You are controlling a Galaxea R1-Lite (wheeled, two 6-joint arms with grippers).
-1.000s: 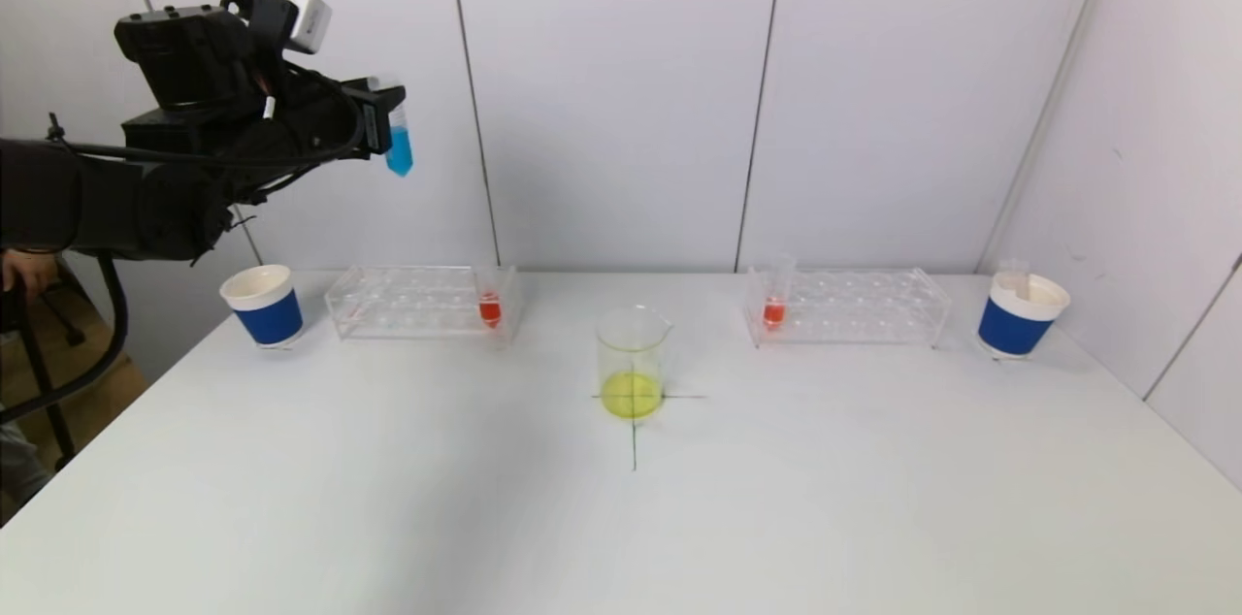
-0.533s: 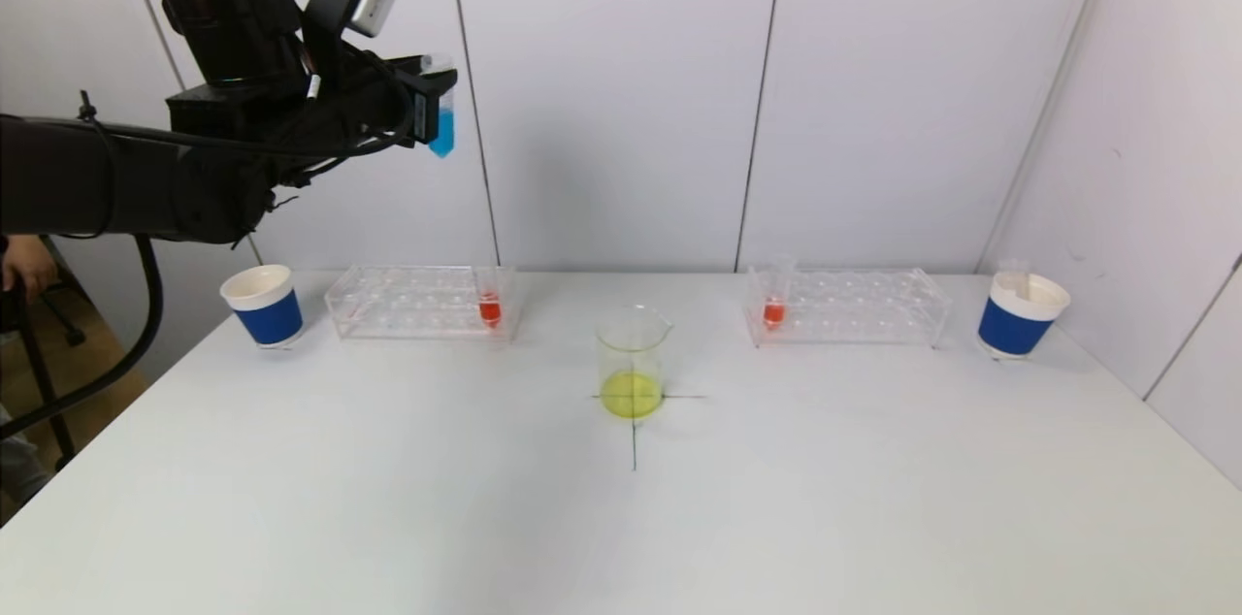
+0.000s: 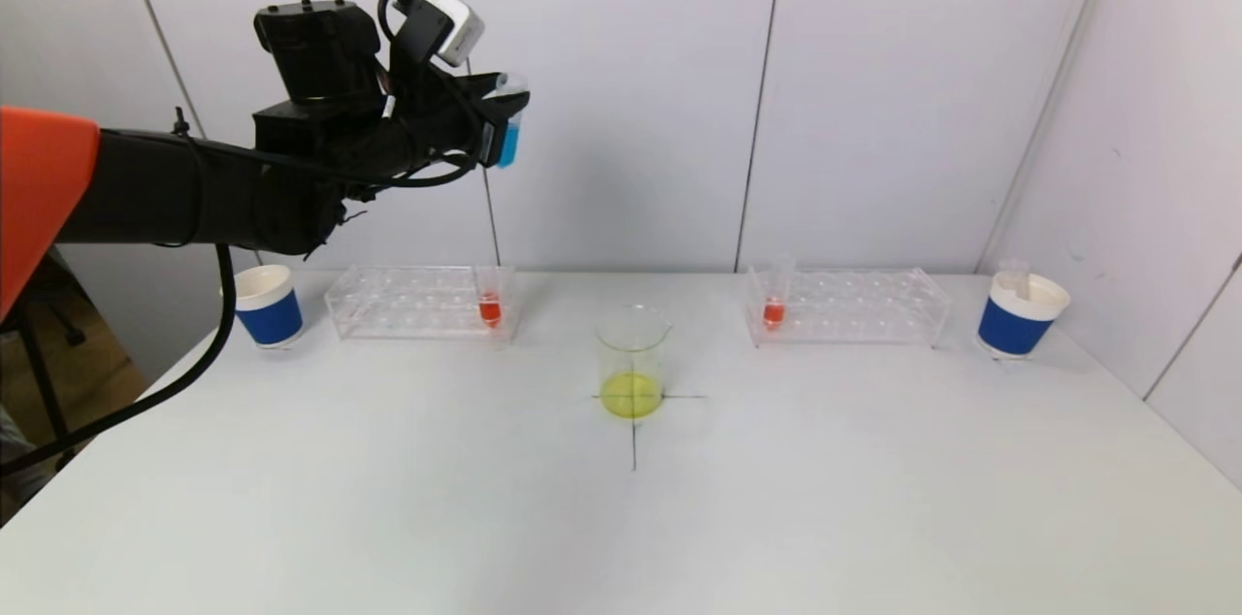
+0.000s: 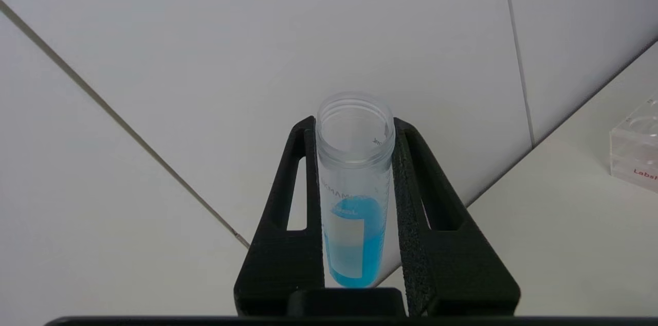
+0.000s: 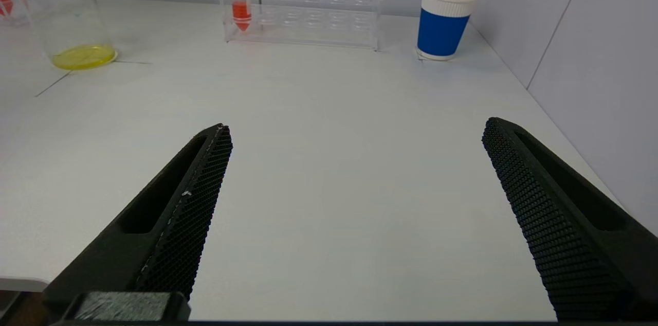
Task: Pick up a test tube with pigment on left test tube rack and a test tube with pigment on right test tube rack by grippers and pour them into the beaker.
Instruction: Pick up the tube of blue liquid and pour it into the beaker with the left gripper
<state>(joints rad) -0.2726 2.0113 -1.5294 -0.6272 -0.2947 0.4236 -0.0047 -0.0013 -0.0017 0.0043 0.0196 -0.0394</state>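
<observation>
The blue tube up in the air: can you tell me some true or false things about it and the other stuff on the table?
1. The left claw is shut on the blue tube. True.
2. The blue tube has a cap on it. False: its top is open.
3. The beaker has yellow liquid at the bottom. True.
4. The right claw is holding a red tube. False: it is open and empty, low over the table.
5. Each rack has a red tube standing in it. True: one in the left rack, one in the right rack.
</observation>
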